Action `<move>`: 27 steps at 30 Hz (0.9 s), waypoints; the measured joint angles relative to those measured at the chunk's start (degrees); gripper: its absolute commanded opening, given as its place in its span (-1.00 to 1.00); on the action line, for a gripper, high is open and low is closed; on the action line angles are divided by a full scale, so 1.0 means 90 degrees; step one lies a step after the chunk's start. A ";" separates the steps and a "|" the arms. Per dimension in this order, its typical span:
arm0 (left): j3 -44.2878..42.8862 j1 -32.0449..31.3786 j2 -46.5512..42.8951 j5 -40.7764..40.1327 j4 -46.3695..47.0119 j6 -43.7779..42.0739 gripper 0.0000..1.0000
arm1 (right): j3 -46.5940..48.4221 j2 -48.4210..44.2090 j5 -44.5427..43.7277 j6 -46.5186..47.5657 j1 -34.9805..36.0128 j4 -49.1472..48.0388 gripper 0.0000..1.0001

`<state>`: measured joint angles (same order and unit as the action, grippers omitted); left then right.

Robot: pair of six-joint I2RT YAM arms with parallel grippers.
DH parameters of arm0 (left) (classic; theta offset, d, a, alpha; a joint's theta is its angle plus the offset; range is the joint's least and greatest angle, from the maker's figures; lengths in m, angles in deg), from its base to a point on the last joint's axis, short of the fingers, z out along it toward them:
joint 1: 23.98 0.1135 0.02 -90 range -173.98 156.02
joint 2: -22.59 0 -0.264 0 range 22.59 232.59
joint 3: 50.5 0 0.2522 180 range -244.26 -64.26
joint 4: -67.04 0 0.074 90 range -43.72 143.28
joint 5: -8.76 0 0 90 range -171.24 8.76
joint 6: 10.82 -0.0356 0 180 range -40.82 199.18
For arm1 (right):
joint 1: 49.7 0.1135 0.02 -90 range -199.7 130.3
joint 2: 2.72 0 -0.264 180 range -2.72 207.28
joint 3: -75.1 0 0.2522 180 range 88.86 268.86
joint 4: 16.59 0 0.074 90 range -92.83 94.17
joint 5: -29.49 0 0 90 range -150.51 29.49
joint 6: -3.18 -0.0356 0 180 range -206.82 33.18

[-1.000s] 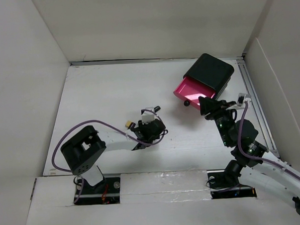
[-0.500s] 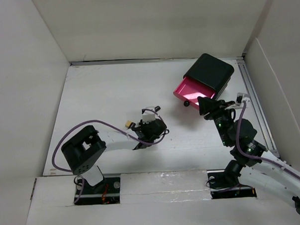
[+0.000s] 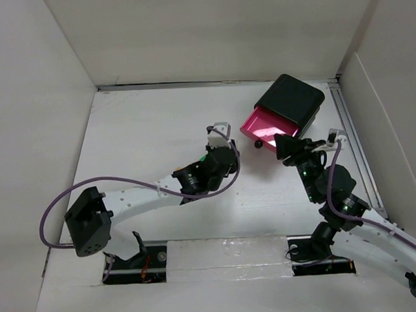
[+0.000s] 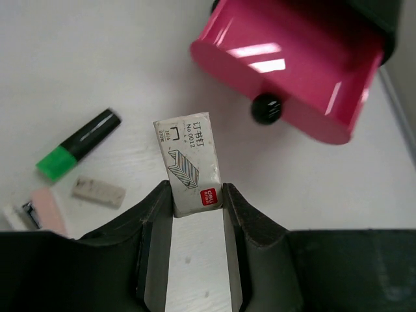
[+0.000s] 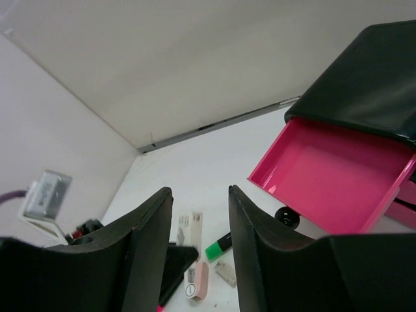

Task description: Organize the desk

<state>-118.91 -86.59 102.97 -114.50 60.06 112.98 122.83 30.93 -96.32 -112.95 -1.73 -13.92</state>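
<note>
My left gripper (image 4: 197, 192) is shut on a small white box of staples (image 4: 188, 162), which stands up tilted between the fingertips above the white desk (image 3: 138, 131). In the top view the left gripper (image 3: 225, 143) is stretched out toward the open pink drawer (image 3: 267, 126) of the black drawer box (image 3: 292, 100). The drawer (image 4: 292, 71) and its black knob (image 4: 266, 108) lie ahead and to the right of the staples box. My right gripper (image 5: 200, 192) is open and holds nothing; it hovers just in front of the drawer (image 5: 338, 182), and the staples box (image 5: 190, 227) shows between its fingers.
A green and black highlighter (image 4: 78, 144), a grey eraser (image 4: 97, 191) and a small pink and white object (image 4: 49, 207) lie on the desk to the left of the left gripper. White wall panels (image 3: 27, 122) enclose the desk. A metal rail (image 3: 356, 142) runs along the right edge.
The left arm has stretched out, carrying its gripper and the staples box away from the base and right toward the pink drawer. The right arm has barely moved.
</note>
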 measured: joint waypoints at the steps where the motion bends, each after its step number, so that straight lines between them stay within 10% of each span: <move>1: -0.0204 0.0000 0.0083 0.0066 0.0136 -0.0146 -0.62 | 0.0000 -0.0034 -0.0002 0.0000 0.0000 0.0000 -0.10; 15: -0.3568 0.0614 0.3004 0.1559 0.0578 -0.1256 -0.54 | -0.0044 -0.0663 -0.0270 -0.0002 0.0000 -0.0049 -0.10; 27: -0.4614 0.0709 0.3820 0.1683 -0.0073 -0.1537 0.28 | -0.0046 -0.0639 -0.0308 -0.0002 0.0000 -0.0049 -0.10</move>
<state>-160.44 -80.20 137.35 -99.35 59.41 99.14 122.42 25.18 -99.10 -112.98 -1.73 -14.36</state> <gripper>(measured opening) 0.633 0.451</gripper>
